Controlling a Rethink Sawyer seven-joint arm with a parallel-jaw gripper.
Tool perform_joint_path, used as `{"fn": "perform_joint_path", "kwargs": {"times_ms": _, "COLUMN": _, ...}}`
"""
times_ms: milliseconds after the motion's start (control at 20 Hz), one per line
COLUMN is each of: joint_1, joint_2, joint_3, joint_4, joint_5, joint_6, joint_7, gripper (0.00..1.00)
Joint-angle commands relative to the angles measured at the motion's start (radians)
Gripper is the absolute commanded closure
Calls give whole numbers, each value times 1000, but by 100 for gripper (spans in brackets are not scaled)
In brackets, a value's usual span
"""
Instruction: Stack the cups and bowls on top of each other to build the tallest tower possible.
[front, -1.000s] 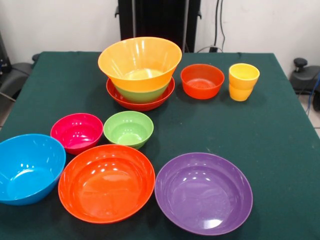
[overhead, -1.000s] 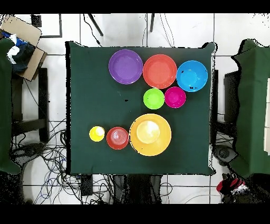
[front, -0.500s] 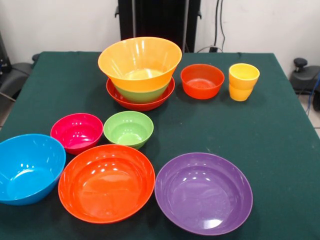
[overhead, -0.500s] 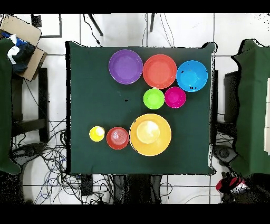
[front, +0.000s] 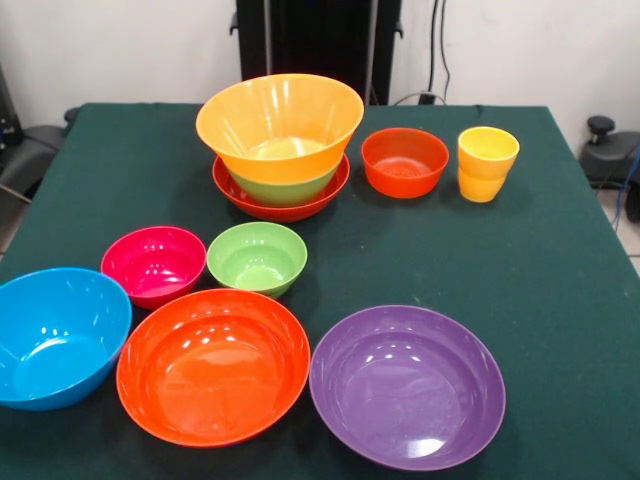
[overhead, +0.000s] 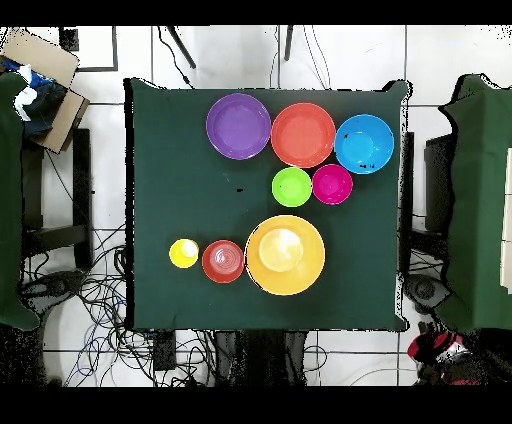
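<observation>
The tower (front: 280, 140) (overhead: 285, 255) stands at the back of the table: a wide red-orange bowl (front: 240, 195) at the bottom, a lime green bowl (front: 280, 188) in it, a large orange bowl (front: 280, 120) on top. To its right in the front view sit a small red-orange bowl (front: 404, 162) (overhead: 223, 261) and yellow-orange cups (front: 487, 163) (overhead: 183, 253), nested one in the other. Loose bowls lie nearer: magenta (front: 154, 265) (overhead: 332, 184), small lime green (front: 257, 258) (overhead: 292, 187), blue (front: 55, 335) (overhead: 364, 144), big red-orange (front: 213, 365) (overhead: 303, 135), purple (front: 407, 385) (overhead: 239, 126). No gripper shows in the front view.
A dark green cloth covers the table (front: 560, 270) (overhead: 170, 170). In the overhead view, cables lie on the floor around the table, and cardboard boxes (overhead: 45, 75) sit at the upper left.
</observation>
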Motion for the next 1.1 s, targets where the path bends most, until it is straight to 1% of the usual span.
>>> {"fn": "perform_joint_path", "kwargs": {"times_ms": 50, "joint_1": 32, "joint_2": 48, "joint_3": 61, "joint_4": 50, "joint_5": -36, "joint_6": 89, "joint_7": -162, "gripper": 0}}
{"fn": "perform_joint_path", "kwargs": {"times_ms": 150, "joint_1": 31, "joint_2": 61, "joint_3": 72, "joint_4": 52, "joint_5": -35, "joint_6": 66, "joint_7": -154, "gripper": 0}}
{"fn": "perform_joint_path", "kwargs": {"times_ms": 400, "joint_1": 7, "joint_2": 116, "joint_3": 110, "joint_4": 83, "joint_5": -27, "joint_6": -68, "joint_7": -133, "gripper": 0}}
{"fn": "perform_joint_path", "kwargs": {"times_ms": 500, "joint_1": 1, "joint_2": 136, "joint_3": 123, "joint_4": 80, "joint_5": -34, "joint_6": -98, "joint_7": -120, "gripper": 0}}
{"fn": "perform_joint_path", "kwargs": {"times_ms": 800, "joint_1": 10, "joint_2": 192, "joint_3": 141, "joint_4": 54, "joint_5": -83, "joint_6": -173, "joint_7": -49, "gripper": 0}}
{"fn": "perform_joint_path", "kwargs": {"times_ms": 1100, "joint_1": 21, "joint_2": 234, "joint_3": 144, "joint_4": 51, "joint_5": -113, "joint_6": -244, "joint_7": 8, "gripper": 0}}
